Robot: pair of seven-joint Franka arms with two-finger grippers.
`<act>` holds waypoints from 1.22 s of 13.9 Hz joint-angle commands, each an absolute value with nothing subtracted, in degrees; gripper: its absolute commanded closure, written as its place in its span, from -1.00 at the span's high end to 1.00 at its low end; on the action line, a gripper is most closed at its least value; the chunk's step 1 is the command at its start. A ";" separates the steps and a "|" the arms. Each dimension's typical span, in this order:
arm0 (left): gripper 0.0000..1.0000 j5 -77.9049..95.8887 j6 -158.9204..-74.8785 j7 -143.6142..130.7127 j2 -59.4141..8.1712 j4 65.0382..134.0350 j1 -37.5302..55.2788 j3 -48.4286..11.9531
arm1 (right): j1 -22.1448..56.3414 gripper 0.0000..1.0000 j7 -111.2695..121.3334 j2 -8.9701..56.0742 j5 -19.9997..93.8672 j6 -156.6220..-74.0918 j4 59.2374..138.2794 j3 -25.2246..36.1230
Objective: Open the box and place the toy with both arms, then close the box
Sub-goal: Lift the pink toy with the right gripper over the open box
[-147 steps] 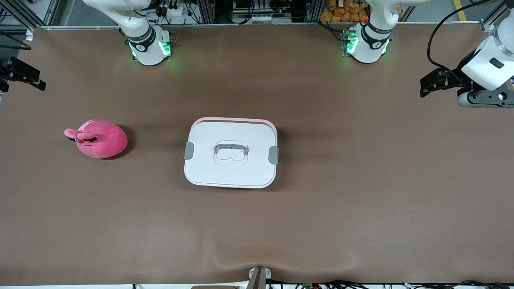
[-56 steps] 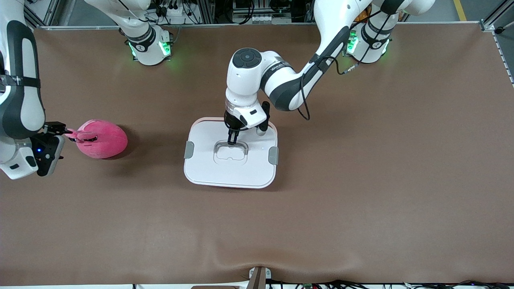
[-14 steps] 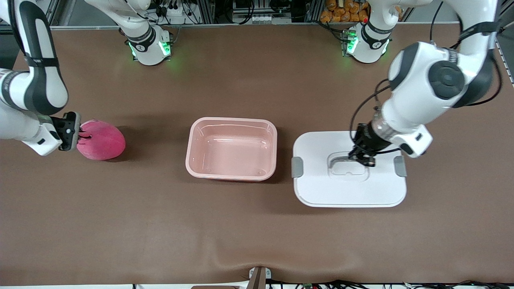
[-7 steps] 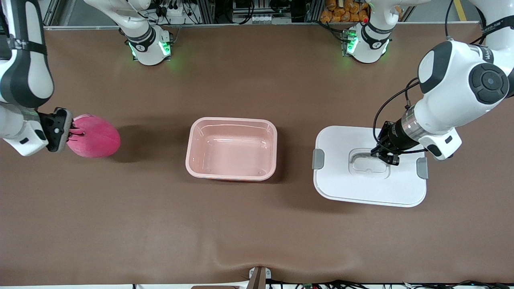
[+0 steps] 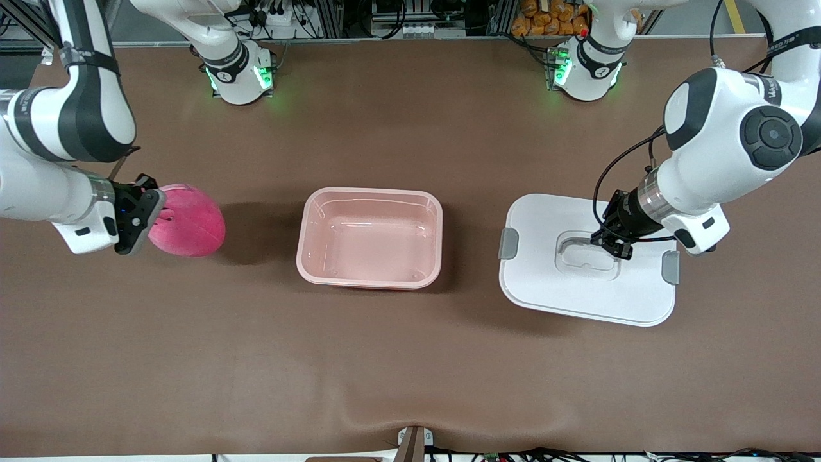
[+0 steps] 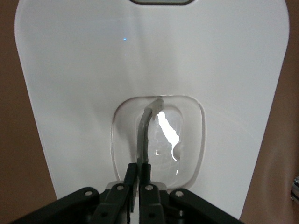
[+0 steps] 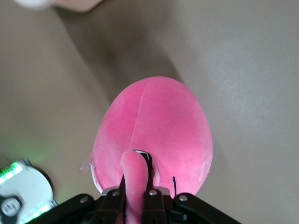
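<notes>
Right pincer (image 7: 135,196) clamps the plush toy (image 5: 187,220) by its ear; the open pink box (image 5: 369,237) waits toward the desk's middle. Carry high, clear the rim. Left pincer (image 5: 614,242) grips the lid (image 5: 587,292) by its handle (image 6: 145,133), over the desk beside the box.

Robotics lab, brown-covered table (image 5: 410,359), aluminium framing (image 5: 333,19), cables (image 5: 282,13), green-lit arm bases (image 5: 240,77)

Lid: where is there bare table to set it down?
The left tool holds the white lid by its handle. Bare brown table runs all along the front-camera edge, and between the lid and the open pink box. It is crowded only by the plush toy in the right tool.
</notes>
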State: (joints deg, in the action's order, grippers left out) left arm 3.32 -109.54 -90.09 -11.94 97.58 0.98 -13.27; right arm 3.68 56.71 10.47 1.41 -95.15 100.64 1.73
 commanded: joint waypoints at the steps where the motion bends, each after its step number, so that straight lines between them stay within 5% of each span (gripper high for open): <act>1: -1.00 4.48 -108.90 -86.40 -9.58 99.67 -1.49 -13.62 | 6.84 -1.00 45.92 10.46 3.60 -91.77 97.39 2.20; 9: -1.00 8.34 -108.90 -86.75 -10.02 99.67 -3.25 -13.27 | 14.85 -1.00 18.13 11.07 9.04 -86.22 89.92 2.20; 17: -1.00 10.19 -108.90 -87.01 -10.28 99.58 -5.45 -13.27 | 23.90 -1.00 -7.10 20.29 14.14 -86.57 78.07 2.20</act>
